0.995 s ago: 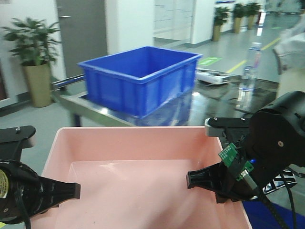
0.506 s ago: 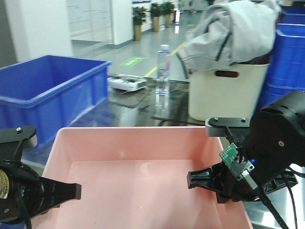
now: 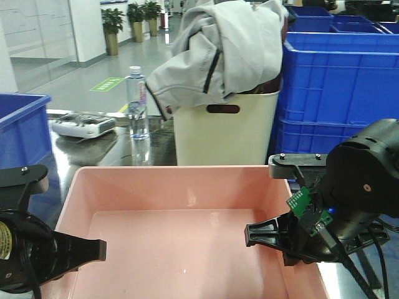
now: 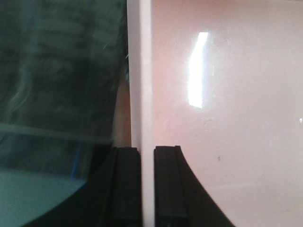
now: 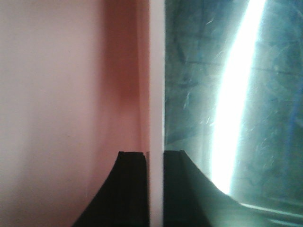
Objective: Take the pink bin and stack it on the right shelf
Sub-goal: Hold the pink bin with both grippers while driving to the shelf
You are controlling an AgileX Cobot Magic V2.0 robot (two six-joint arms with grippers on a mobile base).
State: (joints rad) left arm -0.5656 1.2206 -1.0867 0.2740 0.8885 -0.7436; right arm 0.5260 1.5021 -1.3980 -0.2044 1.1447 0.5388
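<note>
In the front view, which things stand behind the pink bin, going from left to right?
Blue crate → white device → water bottle → cream bin → blue crate stack.

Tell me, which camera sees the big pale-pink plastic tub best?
The exterior front-facing view: it shows the pale-pink plastic tub nearly whole, rim, walls and floor. Each wrist view shows only a strip of its rim and wall, pinched between black fingers.

A grey jacket (image 3: 218, 50) drapes a cream bin (image 3: 225, 138) between blue crates (image 3: 340, 87) and a water bottle (image 3: 138, 103).
</note>
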